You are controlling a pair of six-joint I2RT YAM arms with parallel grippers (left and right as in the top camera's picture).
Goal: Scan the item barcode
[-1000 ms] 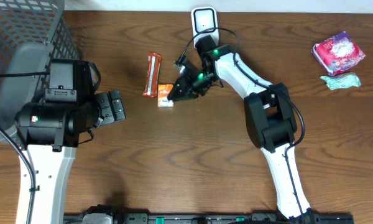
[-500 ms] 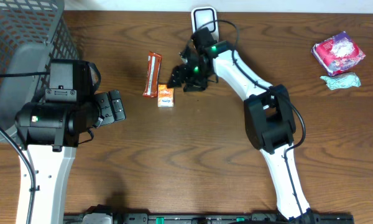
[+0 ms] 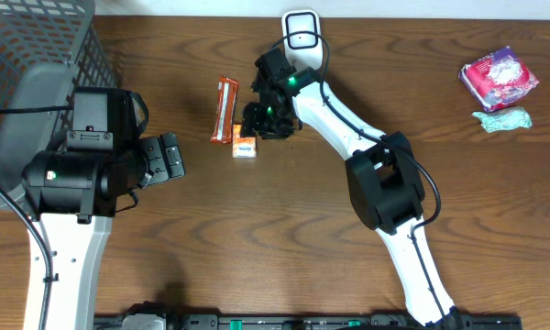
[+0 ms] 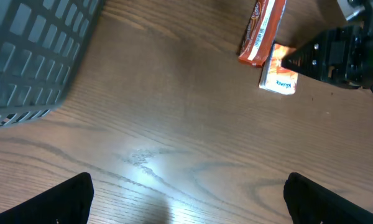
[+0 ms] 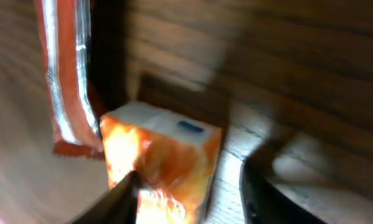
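Observation:
A small orange and white box [image 3: 245,147] lies flat on the wooden table, next to a red-orange snack bar [image 3: 225,110]. My right gripper [image 3: 258,126] hangs just over the box's right end. In the right wrist view its jaws stand either side of the box [image 5: 165,152]: the left finger [image 5: 115,199] is against it, while a gap separates it from the right finger [image 5: 270,193]. The white scanner [image 3: 301,27] stands at the table's back edge. My left gripper [image 3: 170,155] stays wide open above bare wood, with the box [image 4: 278,78] far ahead of it.
A dark mesh basket [image 3: 37,55] fills the back left corner. A pink packet [image 3: 499,77] and a green wrapper [image 3: 502,119] lie at the far right. In the left wrist view the snack bar [image 4: 262,31] lies left of the right gripper [image 4: 336,56].
My right gripper came down to the box, swung a little left and back, widened, then narrowed again around the box. The box has barely moved. The left arm is still.

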